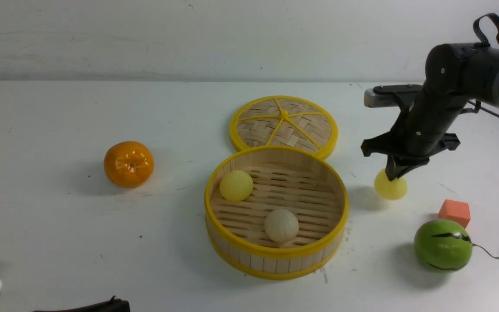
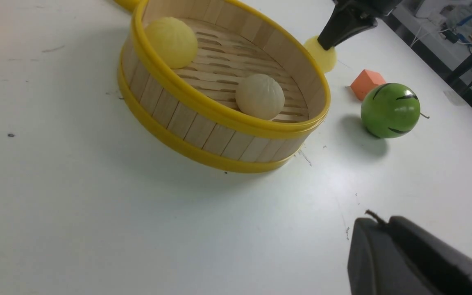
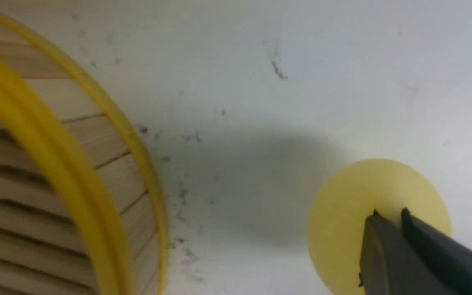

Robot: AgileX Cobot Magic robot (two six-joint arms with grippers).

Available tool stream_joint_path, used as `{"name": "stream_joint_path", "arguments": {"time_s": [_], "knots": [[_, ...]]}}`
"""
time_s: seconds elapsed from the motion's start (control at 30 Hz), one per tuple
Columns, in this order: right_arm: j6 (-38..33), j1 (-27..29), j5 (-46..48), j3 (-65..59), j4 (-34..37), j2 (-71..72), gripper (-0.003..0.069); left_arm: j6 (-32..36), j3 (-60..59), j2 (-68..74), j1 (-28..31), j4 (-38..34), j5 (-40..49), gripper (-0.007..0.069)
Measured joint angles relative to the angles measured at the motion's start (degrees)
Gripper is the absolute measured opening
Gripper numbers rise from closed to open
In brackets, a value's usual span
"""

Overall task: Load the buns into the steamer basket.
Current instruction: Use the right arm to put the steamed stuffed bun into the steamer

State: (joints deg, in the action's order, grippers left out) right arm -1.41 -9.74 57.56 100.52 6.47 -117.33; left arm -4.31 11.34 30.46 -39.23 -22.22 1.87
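Okay, we're on the last bun [image 1: 390, 185]; right gripper [image 1: 394, 175] looks closed over it, can't tell if it's gripping. Next needs a sure grip, then lift to basket [image 1: 275, 250].

Two buns [image 1: 237, 186] [image 1: 281, 225] in steamer basket [image 1: 275, 250], lid [image 1: 284, 125] behind, third bun [image 1: 390, 185] right

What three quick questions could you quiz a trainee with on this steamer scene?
1. True or false: the orange tangerine sits inside the steamer basket.
2. Which gripper is at the bun outside the basket: A, left; B, right?
3. Fill in: the pleated bun lies in the ______.

Key: 1 false; 2 B; 3 basket.
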Motion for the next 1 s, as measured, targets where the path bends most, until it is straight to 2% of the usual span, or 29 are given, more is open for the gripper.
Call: {"name": "stream_joint_path", "arguments": {"time_s": [0.13,0.2,0.37,0.57,0.73,0.77,0.8,0.83,0.93,1.0], "knots": [[-2.9,-3.3,0.4,0.2,5.7,6.1,-0.0001,0.0,0.0,0.0,0.0,0.0,0.0,0.0029],[-5.1,-6.7,0.3,0.5,9.2,7.8,-0.0001,0.0,0.0,0.0,0.0,0.0,0.0,0.0029],[-5.7,-11.7,-3.1,0.6,11.1,4.0,0.0003,0.0,0.0,0.0,0.0,0.0,0.0,0.0036],[-4.6,-12.7,-7.1,0.2,12.0,-2.0,0.002,0.0,0.0,0.0,0.0,0.0,0.0,0.0039],[-3.5,-12.7,-8.1,0.1,11.5,-4.4,0.0085,0.0,0.0,0.0,0.0,0.0,0.0,0.0046],[-3.3,-12.7,-8.7,0.1,11.4,-4.7,0.0148,0.0,0.0,0.0,0.0,0.0,0.0,0.0048],[-3.3,-12.7,-8.8,0.1,11.4,-4.7,0.0157,0.0,0.0,0.0,0.0,0.0,0.0,0.0048],[-3.3,-12.7,-8.8,0.1,11.3,-4.7,0.023,0.0,0.0,0.0,0.0,0.0,0.0,0.005],[-3.2,-12.7,-8.3,0.1,11.1,-3.9,0.0373,0.0,0.0,0.0,0.0,0.0,0.0,0.0052],[-3.1,-12.7,-6.8,0.0,10.9,-2.1,0.0435,0.0,0.0,0.0,0.0,0.0,0.0,0.0055]]}}
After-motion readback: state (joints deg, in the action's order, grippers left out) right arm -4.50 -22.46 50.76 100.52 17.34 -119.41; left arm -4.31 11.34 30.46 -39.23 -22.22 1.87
